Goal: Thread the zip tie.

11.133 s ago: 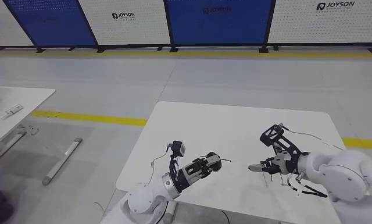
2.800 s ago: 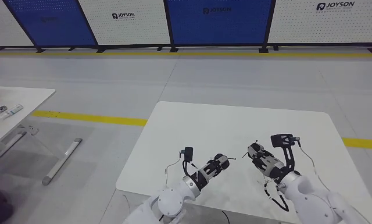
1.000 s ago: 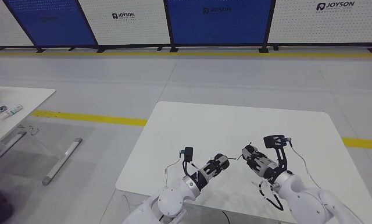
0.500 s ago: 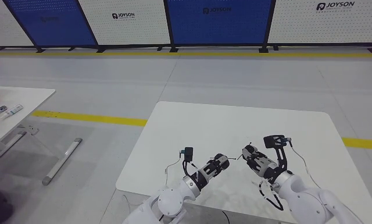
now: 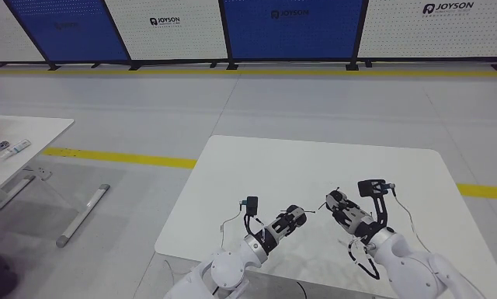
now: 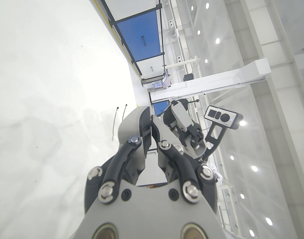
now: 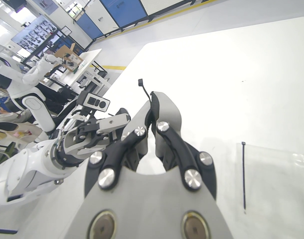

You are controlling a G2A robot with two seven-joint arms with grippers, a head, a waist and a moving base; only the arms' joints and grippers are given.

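Both hands were clenched tight, just beside each other over the desk, with their tips apart. Half a second before, the right hand was a tiny bit closer to the left hand; it had slid a little away. The left hand had stayed put. Long before that, the right hand was well apart from the left hand.

From above, a thin black strip poked out of the left hand's tip toward the right hand. I could not tell if it was part of the same tie. The left wrist view showed two loose ties lying on the desk beyond the left hand. The right wrist view showed one of the loose ties lying on a clear bag.

The right hand gripped the zip tie between its shut fingers. The tie's small square head stuck out past the fingertips, on the side toward the left hand.
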